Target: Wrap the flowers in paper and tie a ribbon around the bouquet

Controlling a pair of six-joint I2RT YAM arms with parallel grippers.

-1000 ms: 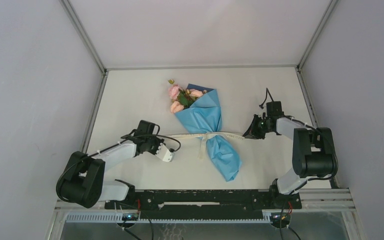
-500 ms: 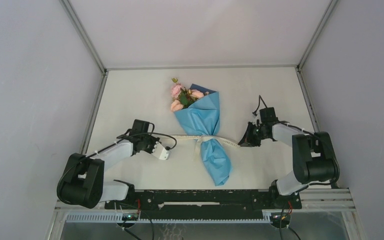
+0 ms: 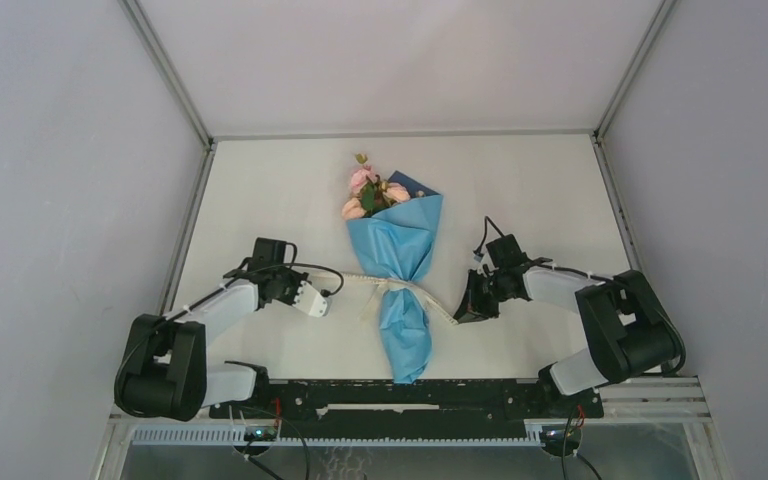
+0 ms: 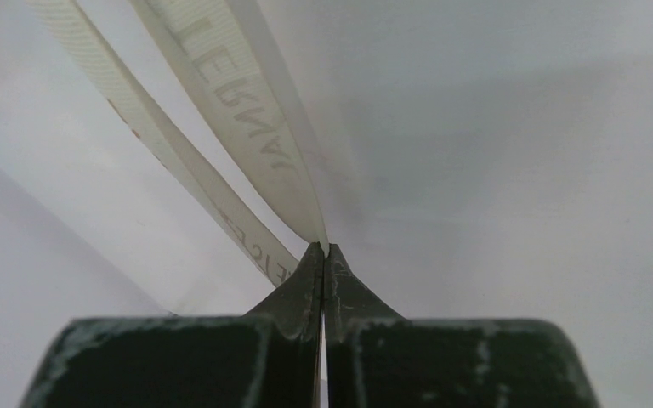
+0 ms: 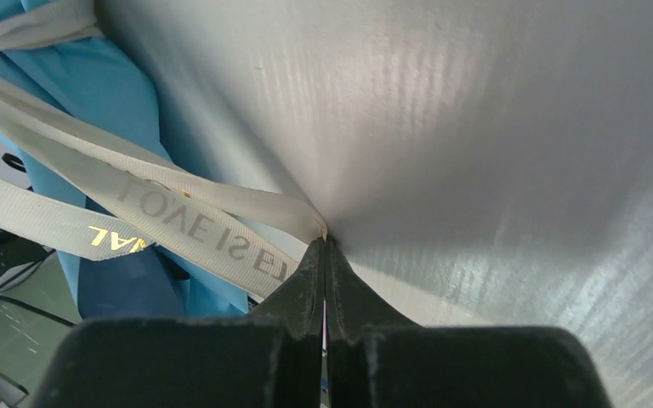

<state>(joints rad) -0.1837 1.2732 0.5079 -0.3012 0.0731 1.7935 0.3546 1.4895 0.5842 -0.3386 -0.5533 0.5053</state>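
Two hands flank the bouquet [image 3: 400,300], which lies near the middle of the top view on the white counter [image 3: 260,190], wide end toward the upper part of the frame and narrow tail pointing down toward the arm bases; we see pink flowers [image 3: 368,190] and green leaves spilling from the top of the blue paper [image 3: 397,245]; the cream ribbon [image 3: 392,287] is cinched round the cone's waist, where the paper pinches in, and a strand runs out to each side; the left hand [image 3: 318,303], left of centre, is clamped on the left strand, and in its wrist view we find the fingertips [image 4: 310,272] pressed together with two lengths of lettered ribbon [image 4: 247,127] rising from them toward the upper left; the right hand [image 3: 460,312], just right of the cone and apart from it, grips the other strand the same way; in its wrist view the ribbon [image 5: 195,225] leaves the pinched tips and runs to the upper left, across the blue paper [image 5: 127,110], to a knot-like bunch at the top left corner of the frame; we see both hands low over the counter
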